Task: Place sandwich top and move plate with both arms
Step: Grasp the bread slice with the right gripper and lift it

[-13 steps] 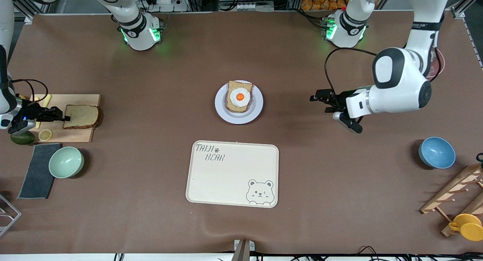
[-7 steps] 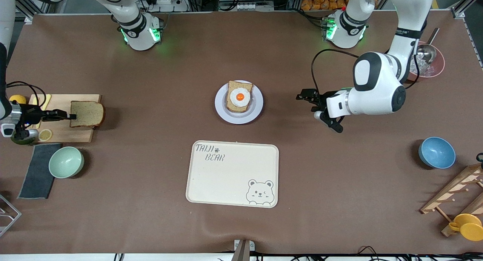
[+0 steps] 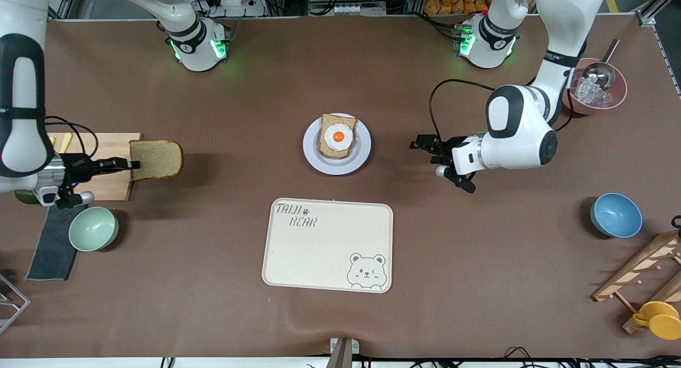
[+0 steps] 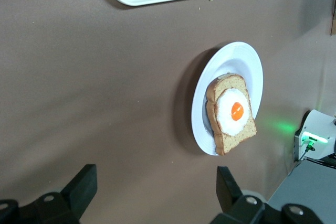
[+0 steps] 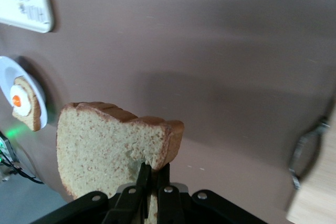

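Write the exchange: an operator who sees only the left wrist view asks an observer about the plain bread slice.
Operator: Where is the plain slice?
Observer: In the right hand, which is shut on one edge of the slice.
Operator: Is it above the plate?
Observer: No. It hangs over the end of the board, toward the right arm's end of the table from the plate.

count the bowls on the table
3: a mint-green bowl beside the grey cloth, a blue bowl near the wooden rack, a pink bowl of ice with a metal scoop.
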`<act>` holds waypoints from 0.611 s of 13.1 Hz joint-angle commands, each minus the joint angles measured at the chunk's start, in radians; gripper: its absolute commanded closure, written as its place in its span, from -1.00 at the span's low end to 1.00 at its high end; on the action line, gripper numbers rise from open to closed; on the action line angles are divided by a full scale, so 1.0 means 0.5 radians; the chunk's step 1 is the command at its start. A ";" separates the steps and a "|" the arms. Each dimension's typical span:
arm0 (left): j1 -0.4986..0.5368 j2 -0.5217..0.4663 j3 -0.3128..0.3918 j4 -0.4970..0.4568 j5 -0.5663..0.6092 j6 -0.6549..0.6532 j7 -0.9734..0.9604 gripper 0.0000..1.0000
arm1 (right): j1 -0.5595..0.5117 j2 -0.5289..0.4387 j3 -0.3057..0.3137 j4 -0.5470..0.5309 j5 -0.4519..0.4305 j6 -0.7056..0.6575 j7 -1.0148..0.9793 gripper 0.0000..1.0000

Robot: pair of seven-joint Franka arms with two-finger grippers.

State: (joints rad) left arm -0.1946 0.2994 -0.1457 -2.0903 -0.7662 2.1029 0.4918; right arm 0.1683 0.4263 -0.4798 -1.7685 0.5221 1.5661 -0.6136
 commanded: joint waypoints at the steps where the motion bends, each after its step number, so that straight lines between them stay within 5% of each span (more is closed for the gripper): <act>1: -0.040 0.018 -0.006 0.026 -0.044 0.037 0.016 -1.00 | 0.270 -0.134 -0.013 -0.046 -0.035 0.018 0.122 1.00; 8: -0.059 0.036 -0.009 0.008 -0.054 0.092 0.010 -1.00 | 0.865 -0.217 -0.004 -0.101 0.011 0.276 0.831 1.00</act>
State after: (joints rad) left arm -0.2185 0.3118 -0.1478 -2.0879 -0.7681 2.1291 0.4917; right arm 0.5540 0.3529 -0.4750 -1.7738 0.5240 1.6674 -0.2542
